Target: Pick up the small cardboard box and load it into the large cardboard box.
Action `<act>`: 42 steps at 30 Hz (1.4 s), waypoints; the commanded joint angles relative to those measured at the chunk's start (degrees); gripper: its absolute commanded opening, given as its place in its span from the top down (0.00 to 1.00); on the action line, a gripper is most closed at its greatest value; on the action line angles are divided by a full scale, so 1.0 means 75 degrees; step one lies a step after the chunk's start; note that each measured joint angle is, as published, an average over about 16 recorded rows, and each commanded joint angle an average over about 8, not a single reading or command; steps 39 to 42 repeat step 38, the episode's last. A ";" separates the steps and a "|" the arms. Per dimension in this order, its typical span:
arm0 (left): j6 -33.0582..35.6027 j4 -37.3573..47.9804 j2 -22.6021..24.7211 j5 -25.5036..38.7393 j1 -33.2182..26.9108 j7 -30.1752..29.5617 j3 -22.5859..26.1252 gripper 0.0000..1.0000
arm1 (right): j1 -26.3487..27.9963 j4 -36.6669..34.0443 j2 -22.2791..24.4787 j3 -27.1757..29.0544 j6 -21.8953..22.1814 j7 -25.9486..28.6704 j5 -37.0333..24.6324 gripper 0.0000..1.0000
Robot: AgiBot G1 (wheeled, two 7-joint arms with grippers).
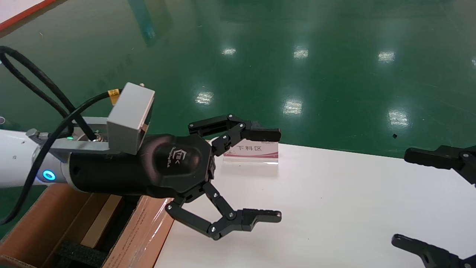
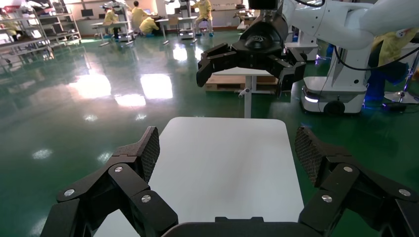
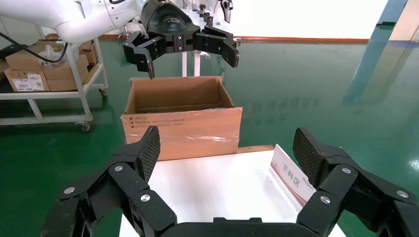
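Observation:
The large cardboard box (image 1: 48,223) stands open below the white table's left end, with a shiny taped flap (image 1: 143,230) and black foam (image 1: 80,255) inside. It also shows in the right wrist view (image 3: 180,123). The small cardboard box is not in view; a paler tan strip (image 1: 100,219) lies inside the big carton, and I cannot tell what it is. My left gripper (image 1: 277,174) is open and empty, held above the table's left part just beside the carton. My right gripper (image 1: 403,197) is open and empty over the table's right end.
The white table (image 1: 334,208) carries a small acrylic sign (image 1: 253,152) with red-trimmed lettering at its far left edge. Green floor lies beyond. The left wrist view shows bare table top (image 2: 227,163) and my right gripper (image 2: 247,66) opposite.

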 commanded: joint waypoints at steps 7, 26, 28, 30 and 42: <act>-0.0030 0.0011 -0.0024 0.0043 -0.0161 -0.0039 0.0212 0.00 | 0.0000 0.0000 0.0000 0.0000 0.0000 0.0000 0.0000 0.00; -0.0058 0.0024 -0.0044 0.0090 -0.0304 -0.0068 0.0392 0.00 | 0.0000 0.0000 0.0000 0.0000 -0.0001 0.0000 0.0000 0.00; -0.0059 0.0025 -0.0044 0.0091 -0.0309 -0.0069 0.0399 0.00 | 0.0000 0.0000 0.0000 0.0000 -0.0001 0.0000 0.0000 0.00; -0.0060 0.0026 -0.0045 0.0092 -0.0314 -0.0070 0.0405 0.00 | 0.0000 0.0000 0.0000 0.0000 -0.0001 0.0000 0.0000 0.00; -0.0065 0.0028 -0.0048 0.0094 -0.0326 -0.0073 0.0420 0.00 | 0.0000 0.0000 0.0000 0.0000 -0.0001 0.0000 0.0000 0.00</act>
